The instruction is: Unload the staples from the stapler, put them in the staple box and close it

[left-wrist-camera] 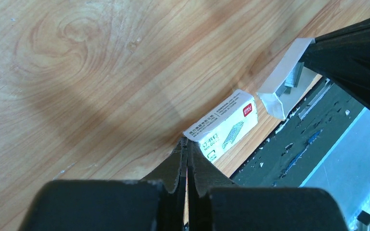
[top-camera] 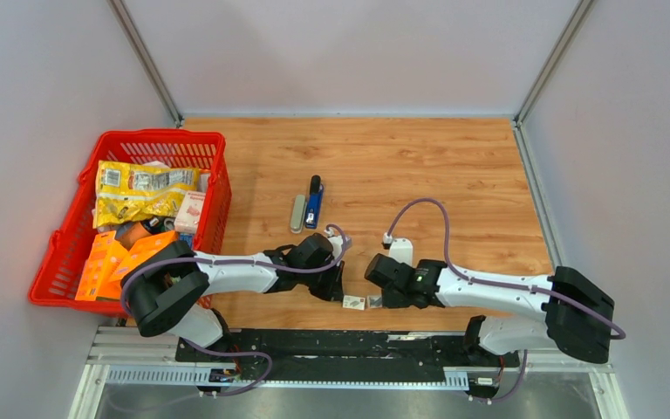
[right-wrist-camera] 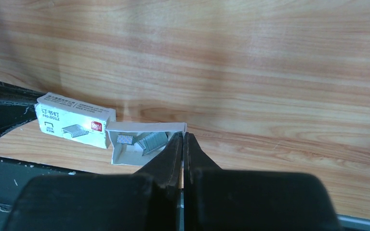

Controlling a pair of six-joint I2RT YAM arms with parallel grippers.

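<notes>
The blue and black stapler lies mid-table with a grey oblong piece beside it, well beyond both grippers. At the near edge lies a white staple box. Next to it is its open tray, with grey staples inside. My left gripper is shut on the box's corner. My right gripper is shut on the tray's right end.
A red basket full of snack packets stands at the left. The table's near edge and the black base rail run just in front of the box and tray. Grey walls close in the table on three sides.
</notes>
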